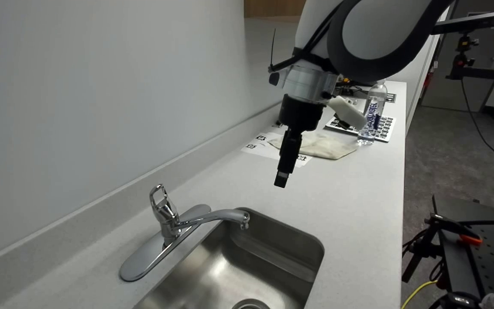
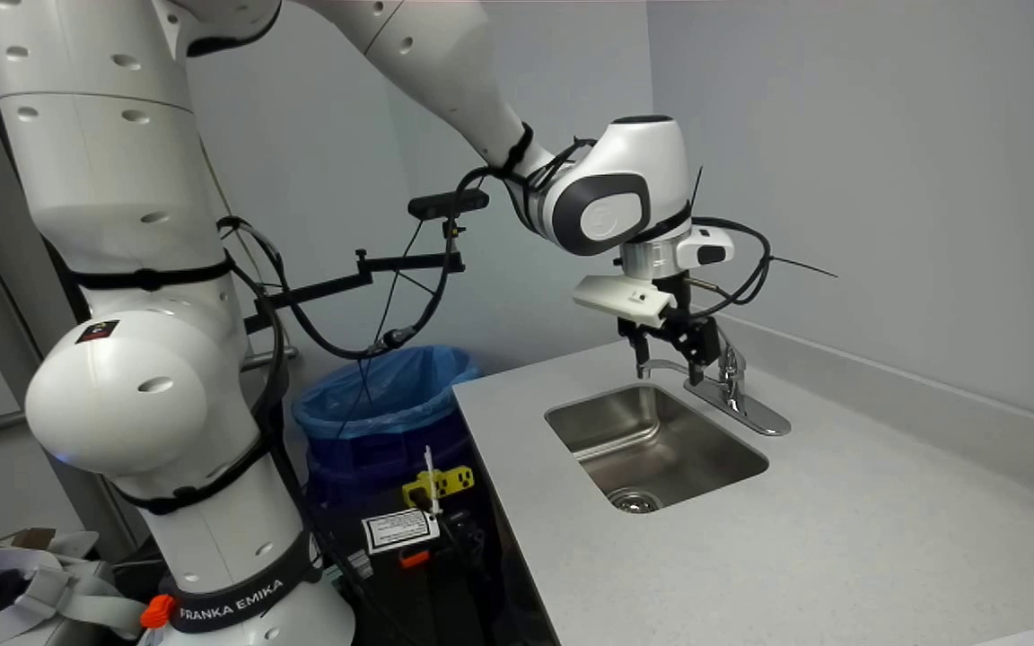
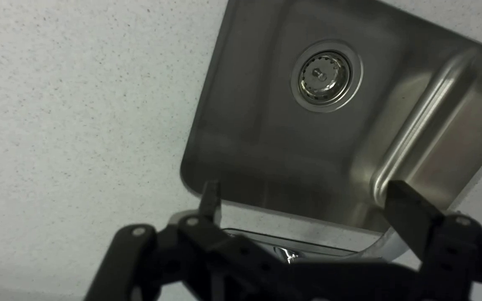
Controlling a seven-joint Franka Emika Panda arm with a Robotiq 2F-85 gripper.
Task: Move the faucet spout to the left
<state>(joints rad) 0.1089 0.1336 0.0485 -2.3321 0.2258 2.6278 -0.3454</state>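
In an ext. view: worktop (image 1: 350, 206), right, & sink (image 1: 268, 253), bottom centre; we may bump either if we drop too low. Our claw (image 1: 281, 179), mid-frame, jaws parted, empty, prob. skids off slick spout (image 1: 223, 214), lower centre, if misaligned.

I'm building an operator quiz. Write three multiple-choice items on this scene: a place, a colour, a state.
1. The faucet spout lies nearest: A) bottle B) sink C) cloth
2. The bin liner is: A) red B) white C) blue
3. The jaws are: A) open B) shut on the spout C) shut on nothing

1 B: both exterior views show it reaching toward the sink.
2 C: it looks blue in an exterior view.
3 A: the wrist view shows them wide apart.
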